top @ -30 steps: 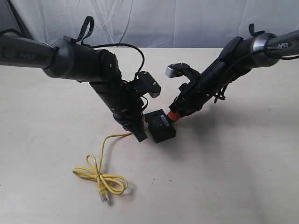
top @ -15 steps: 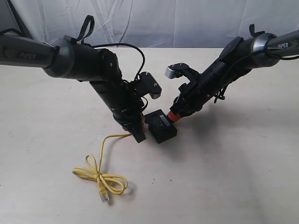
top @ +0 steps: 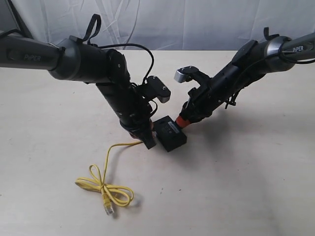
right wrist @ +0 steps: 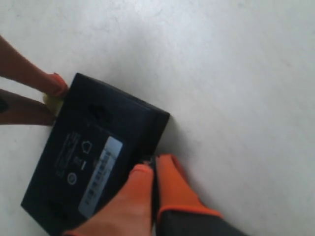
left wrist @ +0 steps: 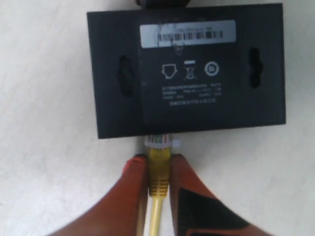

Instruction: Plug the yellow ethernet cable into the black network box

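Note:
The black network box (top: 170,132) lies flat on the table between both arms, pale label strip (left wrist: 187,33) facing up. My left gripper (top: 149,141) is shut on the yellow ethernet cable (left wrist: 158,172) just behind its clear plug, and the plug's tip sits at the box (left wrist: 187,69) side wall, partly in a port. My right gripper (right wrist: 153,167) is shut, its orange fingertips pressed against the opposite edge of the box (right wrist: 93,152). The cable's knotted loop (top: 106,189) and free plug (top: 109,209) trail on the table at the front left.
A pale tabletop (top: 236,187) spreads around the box, with a white cloth backdrop (top: 172,24) behind. The left arm's camera mount (top: 158,89) and the right arm's (top: 184,74) hang close together above the box.
The left gripper is still at the box with the plug, and the cable's slack has shifted a little. The right arm has barely moved.

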You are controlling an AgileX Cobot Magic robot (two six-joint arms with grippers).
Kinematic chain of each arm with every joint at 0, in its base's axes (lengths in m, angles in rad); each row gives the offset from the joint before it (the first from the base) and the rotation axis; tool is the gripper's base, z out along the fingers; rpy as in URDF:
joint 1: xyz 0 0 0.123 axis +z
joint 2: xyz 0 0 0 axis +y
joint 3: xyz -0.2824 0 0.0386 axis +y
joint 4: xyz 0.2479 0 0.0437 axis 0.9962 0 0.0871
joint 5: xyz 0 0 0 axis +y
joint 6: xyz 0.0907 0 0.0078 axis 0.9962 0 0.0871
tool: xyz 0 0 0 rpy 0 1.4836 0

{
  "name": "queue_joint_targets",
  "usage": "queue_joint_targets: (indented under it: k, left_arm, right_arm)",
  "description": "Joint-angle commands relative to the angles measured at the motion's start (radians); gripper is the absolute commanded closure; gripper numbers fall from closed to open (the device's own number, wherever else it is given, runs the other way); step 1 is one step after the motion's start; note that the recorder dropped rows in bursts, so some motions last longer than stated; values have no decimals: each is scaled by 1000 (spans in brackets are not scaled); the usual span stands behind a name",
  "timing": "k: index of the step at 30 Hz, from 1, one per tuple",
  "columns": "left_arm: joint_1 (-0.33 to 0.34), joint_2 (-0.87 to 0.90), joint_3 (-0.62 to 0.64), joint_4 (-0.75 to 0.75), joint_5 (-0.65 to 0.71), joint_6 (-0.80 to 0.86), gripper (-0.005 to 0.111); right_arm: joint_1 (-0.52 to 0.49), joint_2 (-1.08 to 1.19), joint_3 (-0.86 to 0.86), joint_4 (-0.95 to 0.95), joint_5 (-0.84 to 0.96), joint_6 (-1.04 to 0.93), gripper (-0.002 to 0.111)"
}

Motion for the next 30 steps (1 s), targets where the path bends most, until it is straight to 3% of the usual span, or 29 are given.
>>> queue_joint_targets:
  k: [1, 12, 30]
  left_arm:
    - [-6, 14, -42, -16, -60, -37, 107]
    - [-6, 15, -81, -5, -58, -45, 107]
    - [-18, 15, -81, -101, -65, 107, 107]
  right_arm:
    - [9, 2, 7, 45, 77, -20, 109]
    - [9, 2, 7, 45, 75, -24, 109]
    - [42, 2, 7, 63, 57, -67, 109]
